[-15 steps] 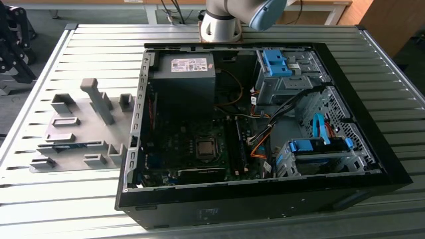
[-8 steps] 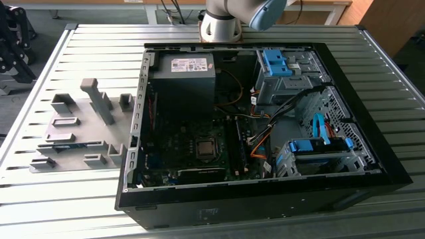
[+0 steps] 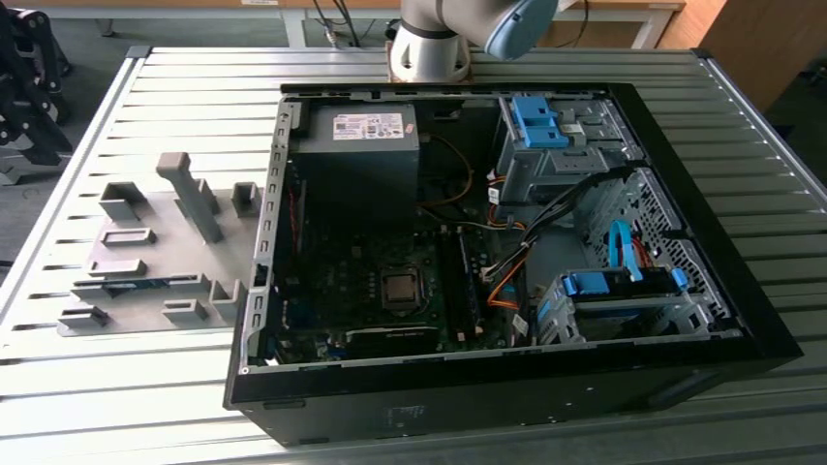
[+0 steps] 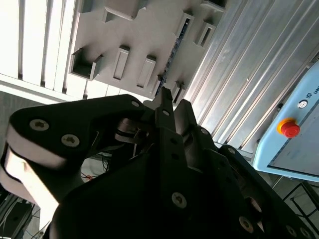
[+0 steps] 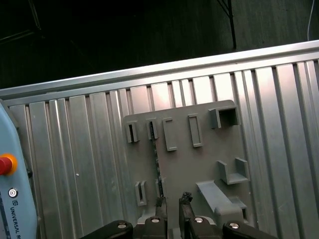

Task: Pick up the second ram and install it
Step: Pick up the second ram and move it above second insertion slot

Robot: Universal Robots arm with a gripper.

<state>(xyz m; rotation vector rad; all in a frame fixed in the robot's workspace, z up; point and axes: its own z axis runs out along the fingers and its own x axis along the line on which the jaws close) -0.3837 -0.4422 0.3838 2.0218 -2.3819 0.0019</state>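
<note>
Ram (image 3: 139, 284) sits on edge in the fixture (image 3: 153, 208), its long axis running from the exterior view's left to right. My gripper (image 5: 173, 201) hovers above, parted and empty.

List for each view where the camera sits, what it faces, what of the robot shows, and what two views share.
Exterior view: off the arm, high up, looking down on the table, the open computer case and the grey fixture; the arm shows at the top.
First wrist view: on the wrist, looking past the gripper down at the fixture holding the ram.
Second wrist view: on the wrist, behind the gripper's black body, facing the fixture.
Shared: both wrist views show gripper, fixture and ram.
</note>
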